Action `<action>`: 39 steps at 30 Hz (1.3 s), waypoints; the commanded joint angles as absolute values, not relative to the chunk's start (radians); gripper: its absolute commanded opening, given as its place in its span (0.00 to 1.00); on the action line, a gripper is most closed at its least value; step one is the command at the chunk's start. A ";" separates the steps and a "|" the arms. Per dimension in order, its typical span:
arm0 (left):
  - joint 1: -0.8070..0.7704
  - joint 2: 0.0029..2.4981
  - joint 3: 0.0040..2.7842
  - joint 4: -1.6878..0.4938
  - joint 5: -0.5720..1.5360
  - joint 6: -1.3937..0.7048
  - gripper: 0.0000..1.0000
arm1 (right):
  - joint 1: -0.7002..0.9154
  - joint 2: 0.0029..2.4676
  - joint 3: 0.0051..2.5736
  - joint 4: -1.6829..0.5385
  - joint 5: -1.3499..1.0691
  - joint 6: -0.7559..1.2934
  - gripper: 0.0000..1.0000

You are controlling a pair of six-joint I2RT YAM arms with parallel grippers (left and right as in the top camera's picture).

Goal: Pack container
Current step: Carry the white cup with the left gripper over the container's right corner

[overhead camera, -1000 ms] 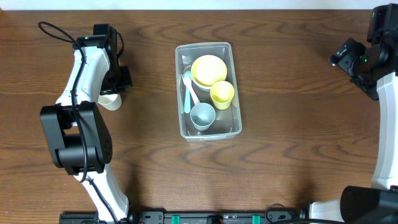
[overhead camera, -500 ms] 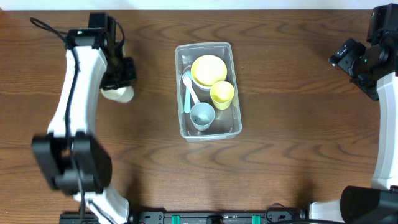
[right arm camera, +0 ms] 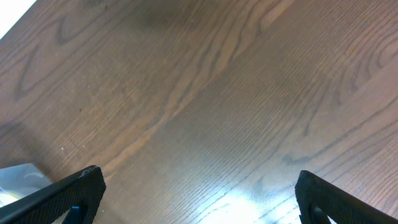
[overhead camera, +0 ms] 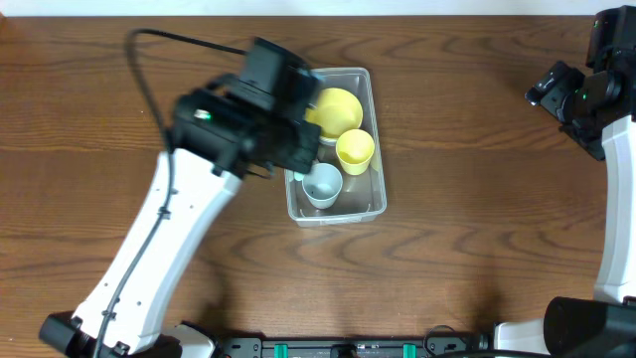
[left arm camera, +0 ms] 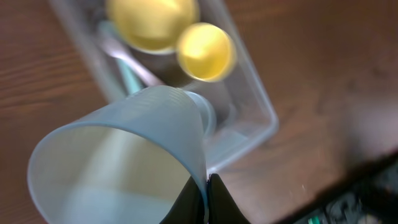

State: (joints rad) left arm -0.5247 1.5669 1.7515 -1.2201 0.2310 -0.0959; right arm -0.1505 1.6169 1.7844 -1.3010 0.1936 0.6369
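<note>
The clear container (overhead camera: 376, 202) stands at the table's middle and holds a yellow bowl (overhead camera: 336, 107), a yellow cup (overhead camera: 355, 149) and a blue cup (overhead camera: 323, 185). My left gripper (overhead camera: 296, 151) hovers over the container's left side. In the left wrist view it (left arm camera: 206, 194) is shut on the rim of a pale cup (left arm camera: 118, 155), held tilted above the container (left arm camera: 262, 118). Below it lie the yellow bowl (left arm camera: 152, 22), the yellow cup (left arm camera: 205, 53) and a blue spoon (left arm camera: 127, 74). My right gripper (right arm camera: 202, 199) is open and empty over bare wood at the far right (overhead camera: 553, 89).
The table is dark brown wood. The left arm (overhead camera: 179, 229) stretches diagonally from the front left up to the container. The right arm (overhead camera: 616, 149) stands along the right edge.
My left arm has swung from the table's far left across to the container, carrying the pale cup with it. The right arm has not moved.
</note>
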 commanded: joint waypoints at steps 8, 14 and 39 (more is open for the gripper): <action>-0.761 1.674 1.734 -1.200 0.165 -0.079 0.06 | -0.154 1.622 1.784 -1.302 0.198 0.650 0.99; -0.798 1.771 1.734 -1.195 0.164 -0.079 0.06 | -0.154 1.622 1.784 -1.302 0.198 0.650 0.99; -0.798 1.898 1.734 -1.137 0.164 -0.079 0.17 | -0.154 1.622 1.784 -1.302 0.198 0.650 0.99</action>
